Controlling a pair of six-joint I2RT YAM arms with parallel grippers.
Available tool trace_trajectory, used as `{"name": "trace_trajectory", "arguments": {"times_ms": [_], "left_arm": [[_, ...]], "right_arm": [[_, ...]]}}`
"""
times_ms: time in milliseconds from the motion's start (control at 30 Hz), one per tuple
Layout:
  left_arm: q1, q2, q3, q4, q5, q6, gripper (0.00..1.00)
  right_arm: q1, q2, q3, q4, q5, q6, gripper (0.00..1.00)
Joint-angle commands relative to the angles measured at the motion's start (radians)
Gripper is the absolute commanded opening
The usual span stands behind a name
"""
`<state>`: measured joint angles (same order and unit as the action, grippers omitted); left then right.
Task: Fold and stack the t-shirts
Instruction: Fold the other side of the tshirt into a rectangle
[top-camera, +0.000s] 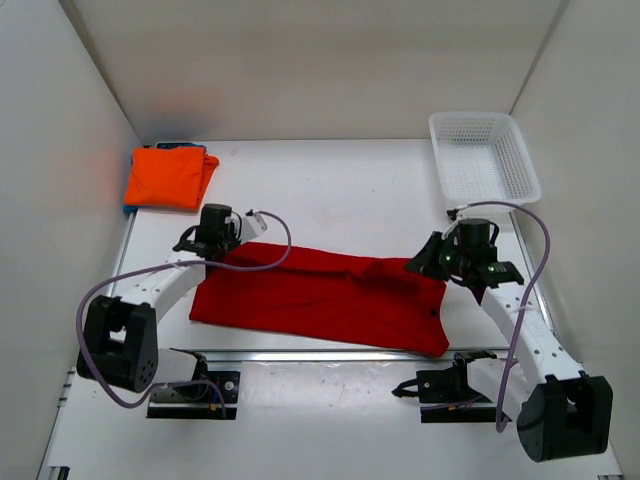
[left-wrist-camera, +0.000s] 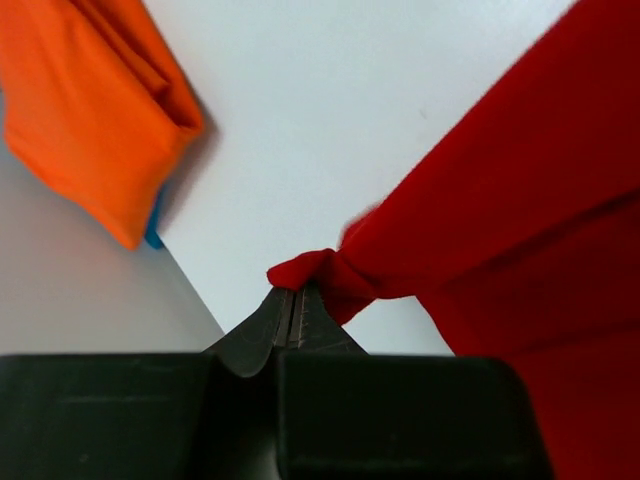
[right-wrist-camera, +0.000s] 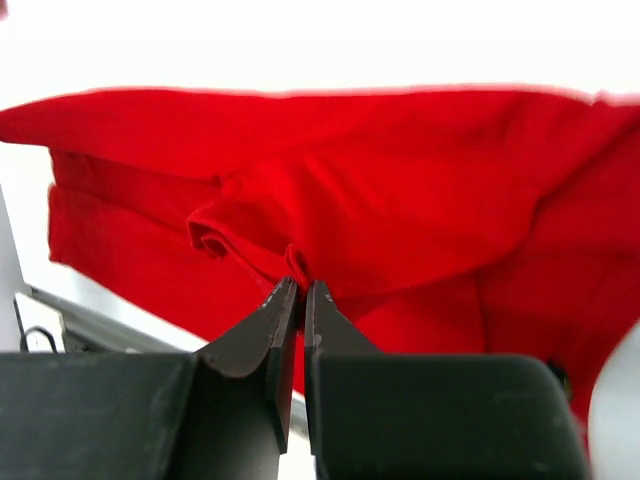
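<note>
Overhead view, shirt: a deep red soft cloth t-shirt (top-camera: 320, 295) lies as a long band across the white table (top-camera: 330, 180), between the two arms.
Overhead view, pincers: the left gripper (top-camera: 228, 247) sits at the band's 10 o'clock corner. The right gripper (top-camera: 428, 265) sits at its 2 o'clock corner.
Overhead view, stack: a folded orange cloth t-shirt (top-camera: 168, 177) lies at 11 o'clock from the left gripper, apart from the red one.
Left wrist view, grip: the jaws are clenched on a small bunched tip of red cloth, and the rest of the shirt spreads toward 3 o'clock.
Left wrist view, stack: a sliver of bright blue cloth t-shirt (left-wrist-camera: 154, 228) shows under the orange one, at 9 o'clock.
Left wrist view, risk: so little cloth is pinched that a pull could probably slip it free.
Right wrist view, grip: the jaws are clenched on a thin red fold, and the shirt fills the view from 9 to 3 o'clock.
Right wrist view, risk: the cloth by the tips is rumpled, so uneven lifting by the two arms would likely skew the fold.
</note>
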<state>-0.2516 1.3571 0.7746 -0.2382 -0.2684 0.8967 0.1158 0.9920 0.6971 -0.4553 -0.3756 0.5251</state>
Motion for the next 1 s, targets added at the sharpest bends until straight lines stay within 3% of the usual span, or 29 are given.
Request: {"name": "trace_trajectory", "arguments": {"times_ms": [0,200,467,800,900,967], "left_arm": [[0.02,-0.082,-0.064,-0.015,0.024,0.027,0.0],[0.038,-0.105,-0.122,-0.03,0.024,0.056,0.0],[0.028,-0.11,-0.124,-0.107,0.064,0.093,0.0],[0.023,-0.112,-0.187,-0.053,-0.005,0.096,0.01],[0.02,-0.113,-0.169,-0.078,0.008,0.079,0.06],[0.023,-0.115,-0.163,-0.104,0.006,0.079,0.23]], "right_arm": [[0.001,-0.079,-0.068,-0.013,-0.009,0.026,0.01],[0.004,-0.208,-0.168,-0.057,-0.049,0.065,0.0],[0.064,-0.266,-0.277,-0.013,-0.046,0.153,0.0],[0.013,-0.291,-0.274,-0.12,-0.04,0.079,0.02],[0.001,-0.29,-0.266,-0.144,-0.042,0.067,0.08],[0.019,-0.3,-0.269,-0.154,-0.046,0.065,0.15]]}}
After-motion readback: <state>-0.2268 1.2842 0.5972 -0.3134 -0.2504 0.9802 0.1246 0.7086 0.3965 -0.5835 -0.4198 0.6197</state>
